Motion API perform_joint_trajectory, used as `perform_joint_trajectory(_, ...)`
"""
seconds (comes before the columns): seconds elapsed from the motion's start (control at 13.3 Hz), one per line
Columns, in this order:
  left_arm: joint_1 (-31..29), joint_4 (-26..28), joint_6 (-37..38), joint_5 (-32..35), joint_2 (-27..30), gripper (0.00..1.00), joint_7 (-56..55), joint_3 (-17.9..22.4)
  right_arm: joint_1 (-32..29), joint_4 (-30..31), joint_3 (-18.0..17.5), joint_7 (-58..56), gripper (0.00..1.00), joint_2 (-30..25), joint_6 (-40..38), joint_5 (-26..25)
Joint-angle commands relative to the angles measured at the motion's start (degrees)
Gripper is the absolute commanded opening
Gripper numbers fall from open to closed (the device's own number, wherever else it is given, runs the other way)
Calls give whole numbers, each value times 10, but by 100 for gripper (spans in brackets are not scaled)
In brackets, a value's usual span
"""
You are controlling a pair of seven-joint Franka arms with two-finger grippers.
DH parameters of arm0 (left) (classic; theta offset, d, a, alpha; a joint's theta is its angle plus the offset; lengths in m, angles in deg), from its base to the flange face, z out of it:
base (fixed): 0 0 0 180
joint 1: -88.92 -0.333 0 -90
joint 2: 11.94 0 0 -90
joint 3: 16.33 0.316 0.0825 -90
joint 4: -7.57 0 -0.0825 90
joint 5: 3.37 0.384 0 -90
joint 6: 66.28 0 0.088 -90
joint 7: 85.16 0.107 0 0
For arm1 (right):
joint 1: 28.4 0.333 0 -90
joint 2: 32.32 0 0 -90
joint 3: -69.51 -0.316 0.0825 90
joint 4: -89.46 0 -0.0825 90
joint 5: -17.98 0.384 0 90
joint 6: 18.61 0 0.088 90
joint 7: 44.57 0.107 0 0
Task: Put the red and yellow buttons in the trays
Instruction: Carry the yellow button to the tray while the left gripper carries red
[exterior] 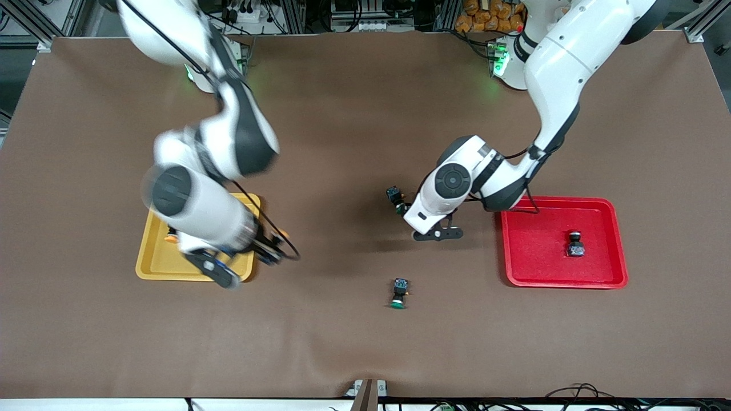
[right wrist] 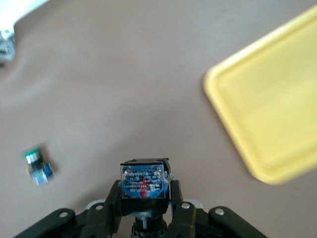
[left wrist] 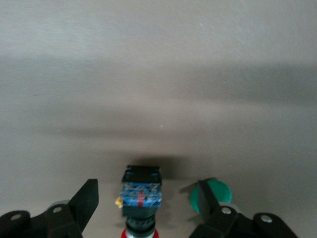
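My right gripper [right wrist: 143,191] is shut on a button [right wrist: 142,181] with a black body and blue label. In the front view this gripper [exterior: 271,248] hangs over the table just beside the yellow tray [exterior: 153,260], and an orange cap [exterior: 284,233] shows at its tip. Another orange-capped button [exterior: 170,238] lies in that tray. My left gripper [left wrist: 146,191] is open low over the table's middle, and a red-capped button [left wrist: 142,196] lies between its fingers, untouched. The red tray [exterior: 537,251] holds one black-bodied button [exterior: 575,244].
A green cap [left wrist: 212,195] shows right beside one left finger. Another green-capped button [exterior: 400,294] lies on the brown mat nearer the front camera; it also shows in the right wrist view [right wrist: 37,167]. The yellow tray's corner [right wrist: 223,82] is close to my right gripper.
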Motion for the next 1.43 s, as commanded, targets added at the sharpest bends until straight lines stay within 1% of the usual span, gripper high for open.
perform_joint_trajectory(0.0, 17, -5, -10, 43, -12, 89, -9, 3, -4, 30, 29, -81, 0, -100, -111, -25)
perform_joint_trajectory(0.08, 21, 0, -10, 65, -16, 89, -9, 3, -5, 39, 32, -112, 0, -130, -149, -59)
perform_joint_trajectory(0.15, 20, 4, -10, 84, -21, 89, -9, 3, -6, 65, 32, -136, 0, -162, -155, -82)
perform_joint_trajectory(0.3, 17, 13, -11, 94, -22, 90, -8, 3, -19, 132, 32, -192, 0, -219, -149, -111)
perform_joint_trajectory(0.38, 14, 18, -11, 95, -21, 91, -4, 3, -36, 168, 32, -227, 0, -248, -139, -120)
perform_joint_trajectory(0.53, 7, 24, -11, 99, -17, 91, 2, 3, -60, 254, 32, -277, 0, -302, -89, -134)
perform_joint_trajectory(0.6, 7, 25, -11, 99, -17, 91, 2, 3, -64, 296, 32, -289, 0, -317, -58, -148)
perform_joint_trajectory(0.68, 7, 27, -11, 99, -17, 87, 2, 2, -63, 342, 32, -294, 0, -333, -17, -158)
perform_joint_trajectory(0.75, 7, 30, -11, 99, -16, 76, 0, 2, -63, 389, 32, -294, 0, -343, 31, -163)
perform_joint_trajectory(0.9, 8, 33, -10, 96, -15, 58, -11, 0, -57, 471, 30, -294, 0, -348, 129, -164)
perform_joint_trajectory(0.98, 9, 33, -8, 93, -13, 45, -16, -1, -55, 509, 29, -294, 0, -345, 180, -164)
perform_joint_trajectory(1.06, 12, 33, -6, 92, -11, 29, -26, -2, -55, 550, 28, -294, 0, -342, 238, -164)
perform_joint_trajectory(1.13, 14, 33, -3, 92, -10, 15, -29, -2, -53, 594, 27, -294, 0, -339, 312, -164)
perform_joint_trajectory(1.21, 14, 33, -1, 92, -8, 12, -31, -2, -46, 614, 27, -294, 0, -319, 360, -164)
perform_joint_trajectory(1.36, 9, 30, 15, 92, 5, 12, -26, -3, -38, 615, 26, -294, 0, -257, 400, -164)
